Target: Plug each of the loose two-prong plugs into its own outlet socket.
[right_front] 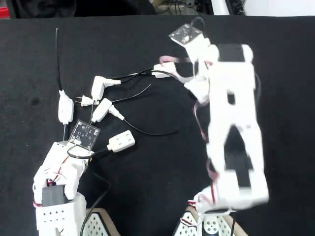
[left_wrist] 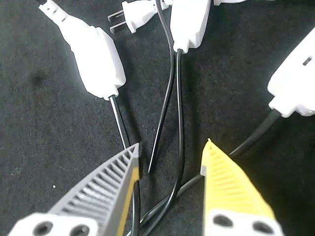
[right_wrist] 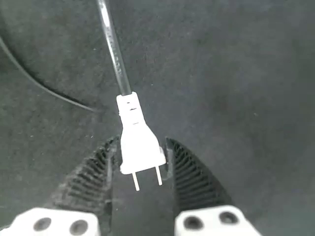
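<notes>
Left gripper point(left_wrist: 172, 143) is found released, its jaws spread above the black cords point(left_wrist: 178, 98). Just beyond it, a loose plug point(right_front: 86, 101) is noted on the table point(right_front: 39, 59) with its prongs bare. To the right, an outlet socket point(right_front: 121, 141) lies unoccupied. Right gripper point(right_wrist: 140, 142) is clenched on a held plug point(right_wrist: 134, 123), far right of the cluster. Some plugs are judged inserted, so only the remaining insertions are left to do.
</notes>
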Controlling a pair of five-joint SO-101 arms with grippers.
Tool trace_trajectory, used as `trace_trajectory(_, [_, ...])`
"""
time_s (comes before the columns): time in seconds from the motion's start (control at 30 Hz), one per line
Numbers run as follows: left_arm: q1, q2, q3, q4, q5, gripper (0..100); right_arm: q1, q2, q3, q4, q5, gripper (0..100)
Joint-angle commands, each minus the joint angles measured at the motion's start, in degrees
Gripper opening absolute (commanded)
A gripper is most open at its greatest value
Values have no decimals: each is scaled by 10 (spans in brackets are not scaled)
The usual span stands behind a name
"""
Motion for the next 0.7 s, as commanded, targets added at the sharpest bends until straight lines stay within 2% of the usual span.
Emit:
trace_trajectory(0.0, [7,-4,7,4,-3,203,-9,-271,193,-88,-4,11])
trace_trajectory(0.13, [7,-4,7,11,-3,203,-56,-475,420,-229,-7,11])
trace_trajectory(0.23, [7,-5,7,14,-3,203,-104,-531,560,-331,-23,11])
trace_trajectory(0.3, [8,-5,7,15,-3,203,-120,-523,618,-377,-35,12])
trace_trajectory(0.4, [8,-5,7,15,-3,203,-153,-476,657,-391,-38,12])
trace_trajectory(0.57, [8,-5,7,15,-3,203,-198,-352,657,-395,-39,12])
trace_trajectory(0.67, [8,-5,7,15,-3,203,-211,-269,654,-431,-40,12])
